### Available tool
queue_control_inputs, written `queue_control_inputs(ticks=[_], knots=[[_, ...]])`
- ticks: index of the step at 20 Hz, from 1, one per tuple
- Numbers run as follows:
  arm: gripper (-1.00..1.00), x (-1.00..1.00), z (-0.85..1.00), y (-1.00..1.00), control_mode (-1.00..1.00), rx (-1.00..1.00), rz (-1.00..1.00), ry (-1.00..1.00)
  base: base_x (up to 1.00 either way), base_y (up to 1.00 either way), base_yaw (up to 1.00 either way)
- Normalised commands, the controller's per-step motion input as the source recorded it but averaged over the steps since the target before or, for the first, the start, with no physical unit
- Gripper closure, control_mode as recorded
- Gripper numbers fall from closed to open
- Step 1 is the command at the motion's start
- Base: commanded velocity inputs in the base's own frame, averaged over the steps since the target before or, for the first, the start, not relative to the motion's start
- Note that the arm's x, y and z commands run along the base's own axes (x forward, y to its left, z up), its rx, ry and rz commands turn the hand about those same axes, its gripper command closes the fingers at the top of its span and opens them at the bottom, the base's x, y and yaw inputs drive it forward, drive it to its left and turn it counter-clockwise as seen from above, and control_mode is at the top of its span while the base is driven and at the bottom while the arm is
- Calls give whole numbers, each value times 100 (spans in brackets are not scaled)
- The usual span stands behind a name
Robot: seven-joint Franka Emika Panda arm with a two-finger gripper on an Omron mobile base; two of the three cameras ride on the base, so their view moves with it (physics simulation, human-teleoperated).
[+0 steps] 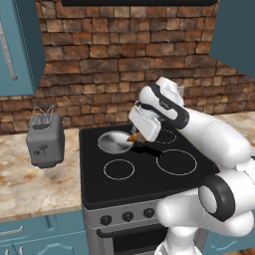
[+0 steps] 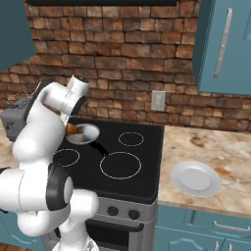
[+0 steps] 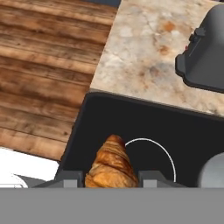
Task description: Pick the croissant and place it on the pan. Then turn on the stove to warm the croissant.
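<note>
My gripper [image 1: 136,135] is shut on the croissant [image 1: 135,137], a golden-brown ridged pastry, and holds it just above the right rim of the pan [image 1: 114,142]. The silver pan sits on the back left burner of the stove [image 1: 149,174]. From the right base view the croissant [image 2: 73,129] hangs at the near left edge of the pan [image 2: 86,133], partly behind my arm. In the hand view the croissant [image 3: 111,162] sits between the two fingertips [image 3: 70,177], with a grey curve of the pan [image 3: 213,170] at the lower right.
A grey toaster [image 1: 45,139] stands on the counter left of the stove. A white plate [image 2: 195,177] lies on the counter to the right. Black knobs [image 1: 128,216] line the stove's steel front. Teal cabinets hang above on both sides.
</note>
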Motion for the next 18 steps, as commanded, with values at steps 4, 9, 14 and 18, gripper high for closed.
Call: queue_control_inputs(ticks=[4,9,14,18], knots=[[100,25,0,8,-100,0,0,0,0,0,0],[100,32,0,9,-100,0,0,0,0,0,0],[100,32,0,12,-100,0,0,0,0,0,0],[100,29,-3,9,-100,-1,0,0,0,0,0]])
